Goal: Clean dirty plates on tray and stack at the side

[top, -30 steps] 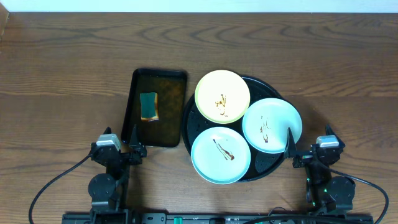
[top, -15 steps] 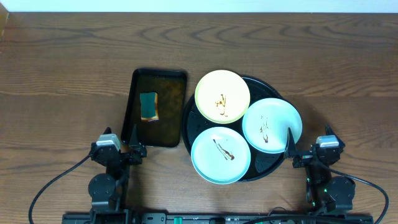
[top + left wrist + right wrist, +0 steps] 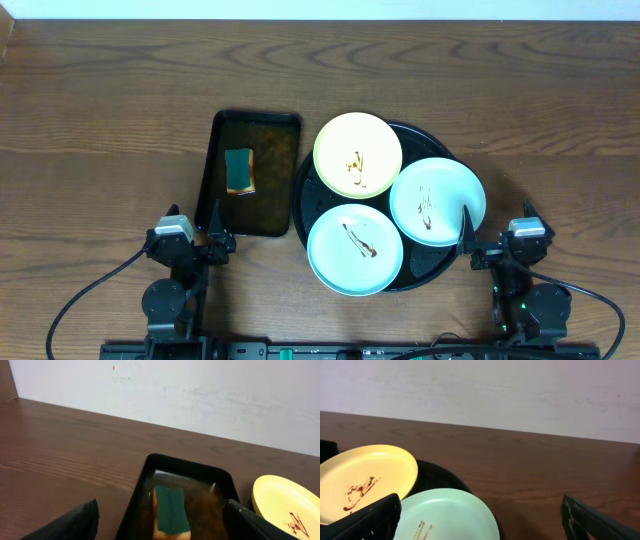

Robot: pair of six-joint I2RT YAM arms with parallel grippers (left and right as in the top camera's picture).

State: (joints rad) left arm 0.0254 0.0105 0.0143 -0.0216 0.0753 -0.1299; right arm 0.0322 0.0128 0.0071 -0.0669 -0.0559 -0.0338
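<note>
Three plates lie on the round black tray (image 3: pixel 440 262): a pale yellow plate (image 3: pixel 357 152) at the back, a mint-blue plate (image 3: pixel 437 201) at the right and a mint-blue plate (image 3: pixel 355 250) at the front. All three carry brown sauce smears. My left gripper (image 3: pixel 213 228) is open and empty near the table's front edge, in front of the rectangular tray. My right gripper (image 3: pixel 480 233) is open and empty at the round tray's right front. The right wrist view shows the yellow plate (image 3: pixel 365 477) and a mint-blue plate (image 3: pixel 447 515) between my fingers (image 3: pixel 480 530).
A black rectangular tray (image 3: pixel 222 130) holding brown liquid and a teal-and-orange sponge (image 3: pixel 239 170) stands left of the round tray. It shows in the left wrist view (image 3: pixel 150 467) with the sponge (image 3: pixel 171 510). A pale wall runs along the table's far edge.
</note>
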